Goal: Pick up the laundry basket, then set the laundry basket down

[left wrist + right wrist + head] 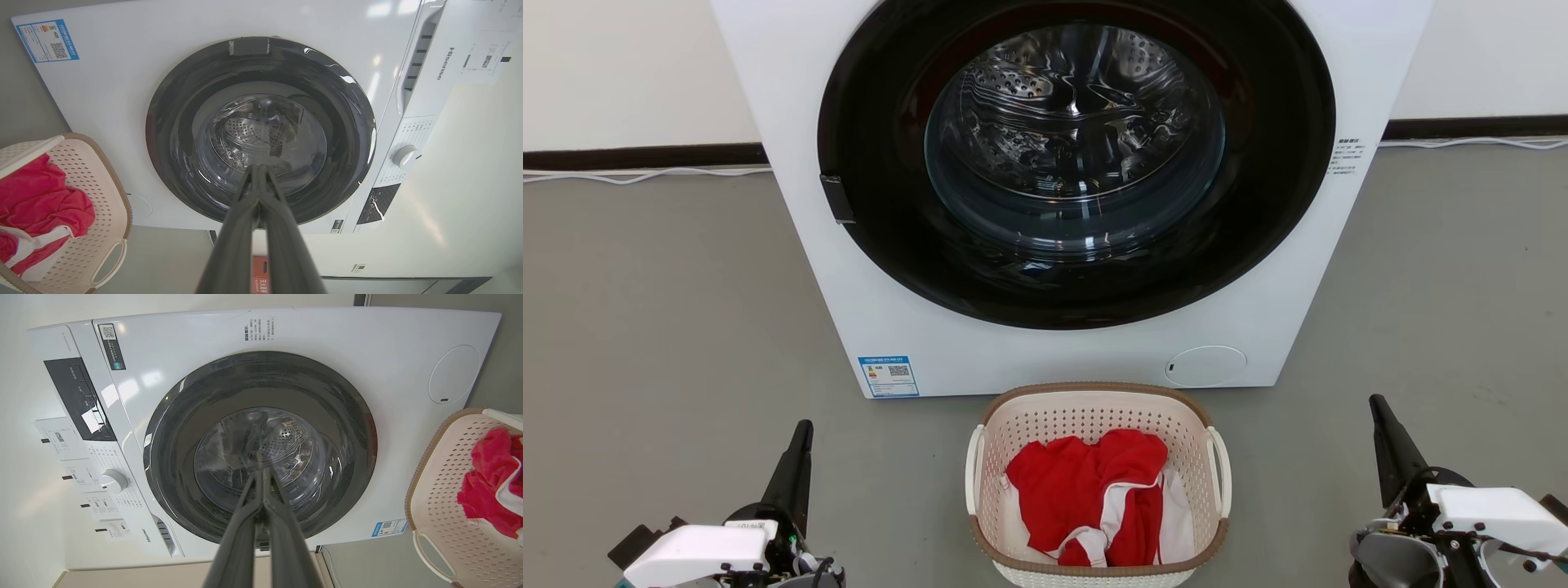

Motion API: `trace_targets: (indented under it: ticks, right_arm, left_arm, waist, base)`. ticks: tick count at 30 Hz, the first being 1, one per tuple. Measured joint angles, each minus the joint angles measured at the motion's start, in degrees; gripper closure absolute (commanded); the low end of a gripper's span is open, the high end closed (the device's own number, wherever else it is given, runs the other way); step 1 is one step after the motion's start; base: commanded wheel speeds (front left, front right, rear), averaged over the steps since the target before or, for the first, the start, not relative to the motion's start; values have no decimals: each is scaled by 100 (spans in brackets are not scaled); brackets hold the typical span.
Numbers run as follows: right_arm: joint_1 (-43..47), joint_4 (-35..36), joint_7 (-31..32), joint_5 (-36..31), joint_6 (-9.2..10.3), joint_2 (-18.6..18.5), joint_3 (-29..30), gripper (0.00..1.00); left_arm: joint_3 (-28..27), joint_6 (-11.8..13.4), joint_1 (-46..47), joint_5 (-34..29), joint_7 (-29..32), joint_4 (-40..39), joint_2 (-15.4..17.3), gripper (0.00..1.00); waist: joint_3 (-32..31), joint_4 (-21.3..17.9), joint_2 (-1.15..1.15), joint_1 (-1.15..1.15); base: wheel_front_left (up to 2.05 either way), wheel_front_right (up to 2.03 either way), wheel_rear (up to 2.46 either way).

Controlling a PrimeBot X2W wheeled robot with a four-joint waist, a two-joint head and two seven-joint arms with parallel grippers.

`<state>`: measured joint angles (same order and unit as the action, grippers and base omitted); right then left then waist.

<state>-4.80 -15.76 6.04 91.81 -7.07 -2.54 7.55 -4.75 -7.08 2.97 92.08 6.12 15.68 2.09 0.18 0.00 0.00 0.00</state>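
Observation:
The laundry basket [1021, 425], cream-white and perforated with a brown rim and white loop handles, stands on the grey floor just in front of the washing machine; red and white clothing lies inside. It also appears at the left edge of the left wrist view, laundry basket [102, 196], and at the right edge of the right wrist view, laundry basket [441, 498]. My left gripper [804, 429] is shut, well left of the basket. My right gripper [1377, 402] is shut, well right of it. Both hold nothing and point at the machine.
The large white washing machine [931, 327] with its dark round door [1074, 163] shut rises directly behind the basket. A white cable runs along the wall's dark baseboard [645, 155]. Grey floor lies on both sides of the basket.

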Motion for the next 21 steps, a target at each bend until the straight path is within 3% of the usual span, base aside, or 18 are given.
trace_targets:
  ticks: [21]
  right_arm:
    - [0, 0, 0, 0, 0, 0, 0, 100]
  left_arm:
    - [0, 0, 0, 8, 0, 0, 0, 100]
  waist:
    - [0, 0, 0, 0]
  base:
    - [0, 0, 0]
